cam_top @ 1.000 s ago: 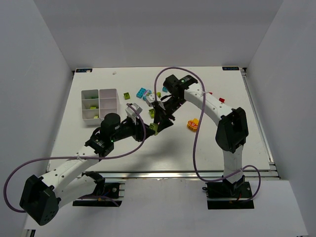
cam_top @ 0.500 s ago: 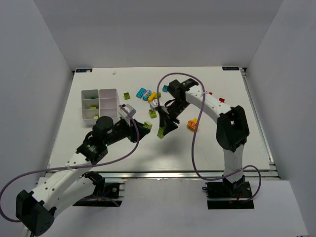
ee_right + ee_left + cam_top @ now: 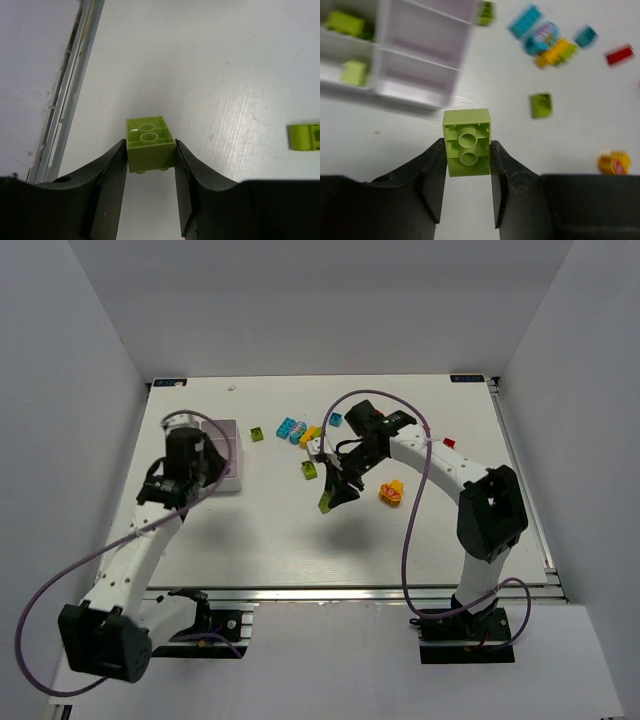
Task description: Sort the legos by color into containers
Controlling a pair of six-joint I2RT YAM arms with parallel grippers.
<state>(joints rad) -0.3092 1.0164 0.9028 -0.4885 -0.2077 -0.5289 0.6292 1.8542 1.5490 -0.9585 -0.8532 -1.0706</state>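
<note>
Although barely sorted, found lime pieces [image 3: 346,22] in tray [image 3: 412,94], left end effector [image 3: 467,150] clamped on lime brick [image 3: 467,132], right end effector [image 3: 150,150] on second brick [image 3: 149,142], other legos [image 3: 290,428] loose on desk [image 3: 380,145].

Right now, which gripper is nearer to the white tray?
Left. The left gripper, holding a lime brick, is just beside the white tray. The right gripper, holding a second lime brick, is well off to the tray's right, over the middle of the table.
</note>
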